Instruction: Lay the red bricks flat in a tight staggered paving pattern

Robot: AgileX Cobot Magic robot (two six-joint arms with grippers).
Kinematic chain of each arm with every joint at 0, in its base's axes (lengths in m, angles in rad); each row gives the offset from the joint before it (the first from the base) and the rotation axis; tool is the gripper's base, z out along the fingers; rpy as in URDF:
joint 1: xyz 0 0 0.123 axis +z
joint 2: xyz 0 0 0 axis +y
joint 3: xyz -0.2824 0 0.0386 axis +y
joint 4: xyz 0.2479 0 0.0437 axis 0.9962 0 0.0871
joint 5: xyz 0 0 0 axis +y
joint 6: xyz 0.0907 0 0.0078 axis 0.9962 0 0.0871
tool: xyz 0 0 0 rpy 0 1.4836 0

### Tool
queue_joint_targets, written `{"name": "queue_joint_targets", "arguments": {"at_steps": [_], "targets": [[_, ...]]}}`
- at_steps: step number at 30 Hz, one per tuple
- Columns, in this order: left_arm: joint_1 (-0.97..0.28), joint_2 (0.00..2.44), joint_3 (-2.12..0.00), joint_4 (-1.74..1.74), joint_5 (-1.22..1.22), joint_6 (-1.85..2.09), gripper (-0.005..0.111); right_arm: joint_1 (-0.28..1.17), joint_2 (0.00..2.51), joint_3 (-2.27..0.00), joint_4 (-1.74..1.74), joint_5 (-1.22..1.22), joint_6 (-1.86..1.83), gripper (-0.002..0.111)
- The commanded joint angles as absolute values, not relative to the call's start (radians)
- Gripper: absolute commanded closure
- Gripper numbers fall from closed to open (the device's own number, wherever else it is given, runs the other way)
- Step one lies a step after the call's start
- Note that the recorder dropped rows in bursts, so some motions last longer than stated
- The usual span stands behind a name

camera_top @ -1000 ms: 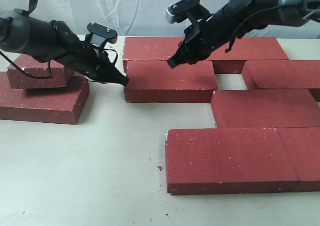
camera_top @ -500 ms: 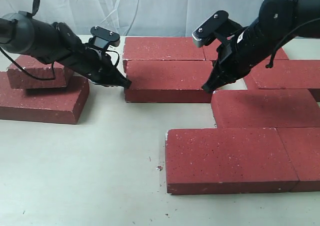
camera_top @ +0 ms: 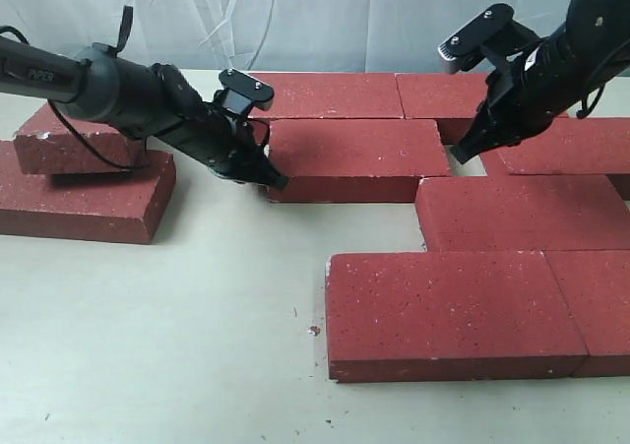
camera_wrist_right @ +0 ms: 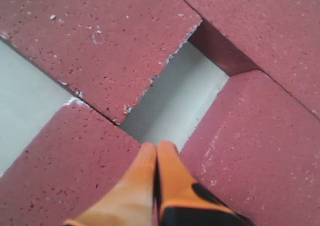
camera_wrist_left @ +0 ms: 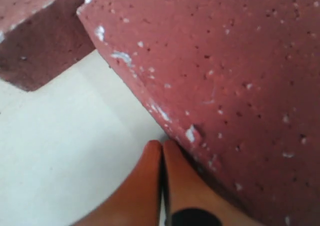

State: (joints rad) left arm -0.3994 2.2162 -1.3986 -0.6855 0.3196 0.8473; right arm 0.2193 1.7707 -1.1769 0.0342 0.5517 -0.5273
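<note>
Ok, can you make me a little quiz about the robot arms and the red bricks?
1. True or false: the left gripper is wide open.
2. The right gripper points its tip at: A) a gap between bricks, B) a ball, C) a stack.
3. At the left of the exterior view, what does the upper brick lie on?
Key: 1 false: it is shut, at the corner of the middle brick. 2 A. 3 the lower brick.
</note>
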Motion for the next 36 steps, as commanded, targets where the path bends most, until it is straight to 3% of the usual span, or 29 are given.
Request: {"name": "queue_joint_targets", "arguments": {"at_steps": [1,20,36], "targets": [[-0.431,2.258,-1.422,-0.700,0.339,0.848,0.107,0.218,1.769,-1.172,0.043,0.541,-0.516,0.109],[-0.452,2.269,-1.449,-0.644,0.361,0.874,0.107,0.229,1.771,-1.172,0.106,0.494,-0.521,0.109],[-0.365,2.172,-1.449,-0.517,0.473,0.631,0.107,0.229,1.771,-1.172,0.129,0.474,-0.521,0.109]]}}
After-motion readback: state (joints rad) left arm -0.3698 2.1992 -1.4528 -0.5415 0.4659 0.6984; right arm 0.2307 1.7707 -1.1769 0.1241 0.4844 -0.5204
